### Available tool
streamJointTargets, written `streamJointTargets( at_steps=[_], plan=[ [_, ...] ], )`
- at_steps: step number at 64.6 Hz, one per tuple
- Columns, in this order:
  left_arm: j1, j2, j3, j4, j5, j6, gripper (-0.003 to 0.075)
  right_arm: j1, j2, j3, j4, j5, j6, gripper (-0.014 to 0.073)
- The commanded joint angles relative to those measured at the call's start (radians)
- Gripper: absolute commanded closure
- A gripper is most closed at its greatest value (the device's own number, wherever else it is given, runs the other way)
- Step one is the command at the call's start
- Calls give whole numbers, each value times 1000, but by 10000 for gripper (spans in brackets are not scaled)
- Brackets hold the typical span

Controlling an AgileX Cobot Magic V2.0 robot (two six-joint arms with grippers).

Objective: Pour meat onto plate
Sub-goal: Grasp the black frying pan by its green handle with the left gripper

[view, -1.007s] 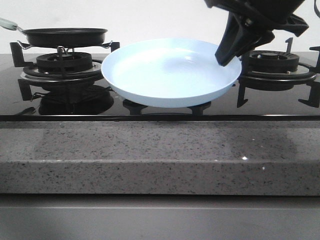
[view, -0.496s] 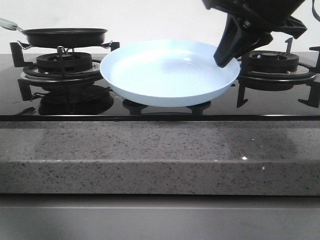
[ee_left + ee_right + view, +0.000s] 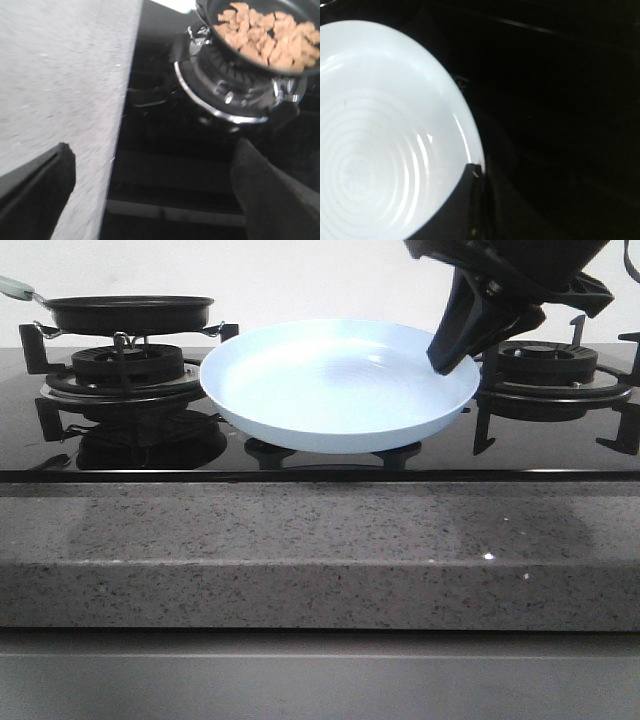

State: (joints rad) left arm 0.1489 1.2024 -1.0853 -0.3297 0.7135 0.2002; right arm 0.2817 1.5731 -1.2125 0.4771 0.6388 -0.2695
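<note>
Front view: the wide, shallow, pale light-blue glossy plate [image 3: 340, 385] sits at the centre of the black glass hob [image 3: 300, 455], its far right rim tilted up and pinched by the black right gripper [image 3: 452, 355], whose fingers are closed on that rim. To the far left, a black frying pan with a pale handle [image 3: 130, 312] rests on the left burner grate [image 3: 120, 365]. A speckled grey stone counter edge [image 3: 320, 550] runs along the near side. The right burner [image 3: 548, 365] lies behind the gripper.

Left wrist view: the left gripper [image 3: 155, 192] hangs with its two dark fingers wide apart, holding nothing, above the counter edge and hob. The meat [image 3: 265, 35], a heap of small light-brown chunks, lies inside the frying pan on its burner, well apart from the fingers.

Right wrist view: the plate's ringed white-blue interior fills the left side; one dark finger [image 3: 470, 200] overlaps its rim. The plate carries no meat.
</note>
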Motion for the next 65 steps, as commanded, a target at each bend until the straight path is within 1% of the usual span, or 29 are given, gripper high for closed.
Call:
streamJointTargets(
  at_steps=[1,3,8,18,35,45,53,65],
  plan=[
    [63,54,-87,-221,-23,140,100,-1,-34,-28,20,-40,-11,707],
    [85,85,-109,-284,-15,181,100,-1,-34,-28,20,-40,-11,707],
    [121,145,-152,-374,-4,220,100,-1,-34,-28,20,-40,-11,707],
    [163,265,-235,-498,15,244,100,-1,-34,-28,20,-40,-11,707],
    [169,442,-371,-702,65,296,100,-1,-34,-28,20,-40,-11,707],
    [169,530,-439,-764,80,303,100,-1,-34,-28,20,-40,-11,707],
    [169,589,-478,-834,97,318,100,-1,-34,-28,20,-40,-11,707],
    [169,658,-495,-994,125,382,100,-1,-34,-28,20,-40,-11,707]
  ],
)
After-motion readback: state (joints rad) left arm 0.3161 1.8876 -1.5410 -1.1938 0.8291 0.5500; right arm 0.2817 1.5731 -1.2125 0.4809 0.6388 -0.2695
